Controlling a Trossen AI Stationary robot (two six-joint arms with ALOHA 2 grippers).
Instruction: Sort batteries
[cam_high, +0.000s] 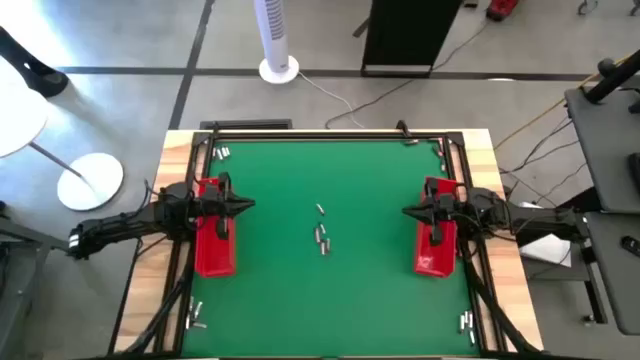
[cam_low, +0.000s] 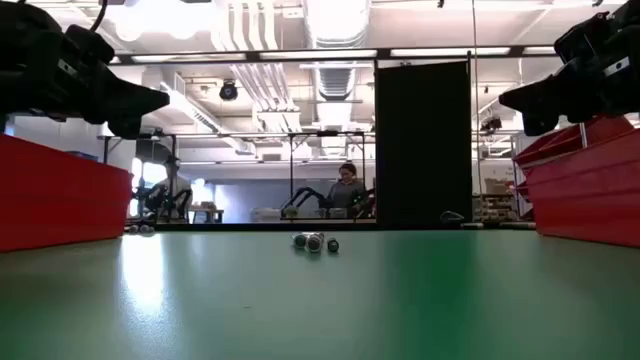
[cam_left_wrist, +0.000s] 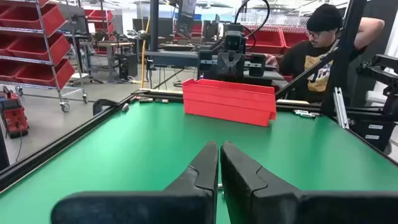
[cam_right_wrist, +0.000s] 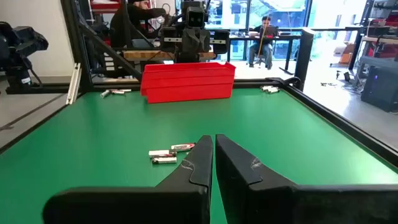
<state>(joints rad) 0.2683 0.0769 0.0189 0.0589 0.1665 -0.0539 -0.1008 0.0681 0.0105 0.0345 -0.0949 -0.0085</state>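
Both arms reach level inward from the table's sides, the left gripper (cam_high: 243, 206) and right gripper (cam_high: 409, 212) each pinched fully together on nothing, poised above its own red tray (cam_high: 214, 245) (cam_high: 433, 248). The batteries (cam_high: 322, 234) lie loose mid-mat between them, well apart from both pincers; more lie near the mat's corners.

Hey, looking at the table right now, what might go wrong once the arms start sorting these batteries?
The batteries lie bunched mid-table, some touching, so a grab may catch two or knock one rolling. More batteries sit by the table frame, likely awkward to reach. Both the left gripper and right gripper are shut above their red trays and must open first.
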